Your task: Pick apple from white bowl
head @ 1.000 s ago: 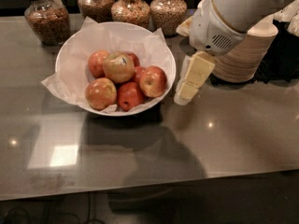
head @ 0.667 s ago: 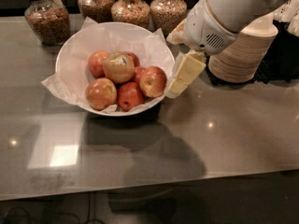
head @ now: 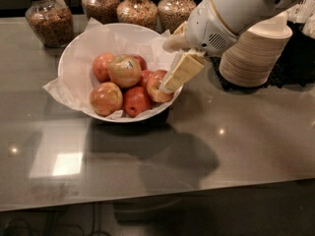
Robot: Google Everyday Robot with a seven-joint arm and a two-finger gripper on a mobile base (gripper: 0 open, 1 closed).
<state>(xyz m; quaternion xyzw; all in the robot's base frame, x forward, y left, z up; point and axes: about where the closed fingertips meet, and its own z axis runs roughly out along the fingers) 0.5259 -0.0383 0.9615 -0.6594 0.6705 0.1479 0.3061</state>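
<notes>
Reaching arm: the white arm comes in from the upper right and slopes down to the left, its rounded end hanging above the right rim of the white bowl.
Gripper: the gripper points down and left into the bowl, with its cream tip low at the right edge of the fruit pile.
Gripper state: it is part open; whether it is closing cannot be told from this angle.
Apple: the apple lies in the bowl at the right of the pile, red-orange with a paler side turned toward the gripper, whose tip is at or just beside its skin (actual contact cannot be told).
Neighbours: a smaller dark red apple touches it at the front left, and a yellower apple with a dark sticker sits on top in the middle.
Bowl: it stands on the glossy grey surface, and its crinkled white paper spills over the left rim.
Background: glass jars stand behind the bowl, and a stack of beige paper bowls is at the right, partly behind the arm.
Change: one second ago the gripper hung outside the right rim, over the surface; it has since swung left across the rim to the fruit. The apples and the bowl have not shifted.
</notes>
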